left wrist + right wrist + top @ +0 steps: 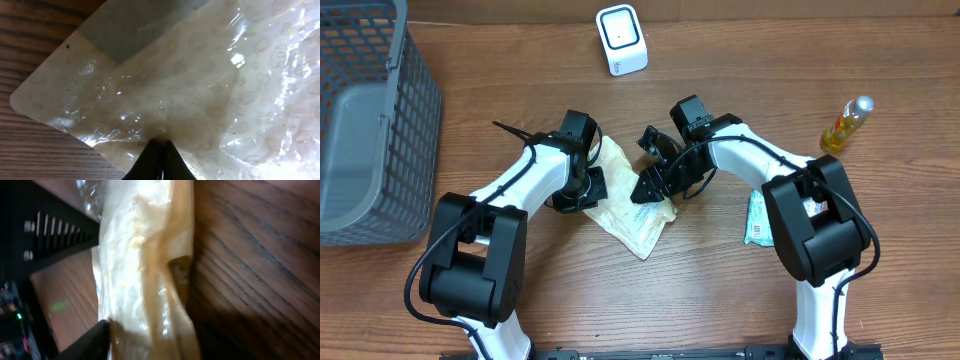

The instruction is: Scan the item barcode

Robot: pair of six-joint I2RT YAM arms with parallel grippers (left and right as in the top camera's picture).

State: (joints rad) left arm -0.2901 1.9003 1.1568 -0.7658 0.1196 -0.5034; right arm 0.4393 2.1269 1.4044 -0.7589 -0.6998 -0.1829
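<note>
My left hand (160, 150) is pinched shut on the edge of the pouch (638, 222). My right hand (655, 182) is at its opposite side, and I cannot tell its grip. I'd hold it taut and turn the barcode toward the scanner (621, 40) beyond both hands.

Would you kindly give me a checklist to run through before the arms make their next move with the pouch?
1. Left claw pinched on the pouch edge: ok.
2. Right claw gripping the pouch: cannot tell; only one finger shows, beside the plastic.
3. Barcode located and facing outward: cannot tell; none shows in any view.
4. Scanner standing upright, nothing in front of it: ok.
5. Bottle and basket apart from the pouch: ok.
</note>
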